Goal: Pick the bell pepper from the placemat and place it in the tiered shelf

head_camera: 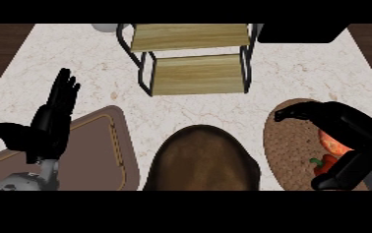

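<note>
**Right hand open over pepper; shelf waits up and to the left**

The robot's right hand [341,133] is open over the bell pepper [331,151] and an orange fruit at the right side of the counter, fingers arched above them and the thumb coming up from below, so that only part of the fruit and a bit of the pepper's red skin and green stem show between the fingers. The pepper lies on the round woven placemat [287,148], near that mat's right side and close to the view's right edge. It is still on the mat, and the hand hides too much of the pepper to judge how its long axis runs.

The tiered shelf [195,55], two wooden boards in a black wire frame, stands at the far middle of the counter, up and to the left of the pepper and well apart from it. The lower, nearer board faces the robot and looks the easier landing. The marble counter [218,109] between mat and shelf holds nothing in the way, though the frame's right upright stands on the side the hand would come from, and a black object [301,33] sits just beside the shelf at the far right.

The left hand [51,119] rests open, fingers up, at the left edge above a brown cutting board [102,148], much farther from the pepper. A large brown rounded form [203,158] fills the near middle.
</note>
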Controlling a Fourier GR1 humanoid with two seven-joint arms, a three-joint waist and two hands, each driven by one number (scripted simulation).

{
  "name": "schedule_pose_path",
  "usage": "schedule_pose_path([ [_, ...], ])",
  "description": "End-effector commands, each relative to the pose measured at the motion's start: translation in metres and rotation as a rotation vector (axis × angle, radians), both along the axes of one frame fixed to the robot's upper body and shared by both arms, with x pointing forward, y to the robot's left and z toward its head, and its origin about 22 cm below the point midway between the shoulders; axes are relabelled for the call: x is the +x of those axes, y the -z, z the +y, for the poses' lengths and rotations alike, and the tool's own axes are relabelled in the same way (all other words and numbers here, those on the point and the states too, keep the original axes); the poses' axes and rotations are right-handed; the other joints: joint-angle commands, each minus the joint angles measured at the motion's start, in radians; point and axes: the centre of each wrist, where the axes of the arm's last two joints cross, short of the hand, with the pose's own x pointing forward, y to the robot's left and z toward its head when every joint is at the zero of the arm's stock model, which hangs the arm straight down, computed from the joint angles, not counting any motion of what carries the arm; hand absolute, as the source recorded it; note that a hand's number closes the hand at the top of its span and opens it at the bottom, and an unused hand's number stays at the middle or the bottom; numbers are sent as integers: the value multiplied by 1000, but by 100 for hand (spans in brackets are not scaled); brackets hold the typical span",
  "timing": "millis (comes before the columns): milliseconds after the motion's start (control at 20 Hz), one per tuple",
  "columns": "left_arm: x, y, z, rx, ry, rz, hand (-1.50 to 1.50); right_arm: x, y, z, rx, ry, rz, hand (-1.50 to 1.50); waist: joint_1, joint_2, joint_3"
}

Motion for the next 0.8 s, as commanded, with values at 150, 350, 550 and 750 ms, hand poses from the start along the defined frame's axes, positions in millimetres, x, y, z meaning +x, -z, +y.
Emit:
schedule_pose_path([
  [150,5,-11,6,24,-1,10,0,11,-82,-70,-170,-333,-101,-150,-9,-5,-1],
  [350,4,-9,4,21,-24,6,0,0,-138,-50,-409,-449,-236,-150,-29,-14,-1],
  [550,1,-3,13,21,-25,22,0,-20,-188,-23,-633,-450,-460,-150,-36,-18,0],
  [750,-1,-7,15,20,-19,7,0,-47,-194,11,-826,-406,-659,-150,-29,-14,2],
])
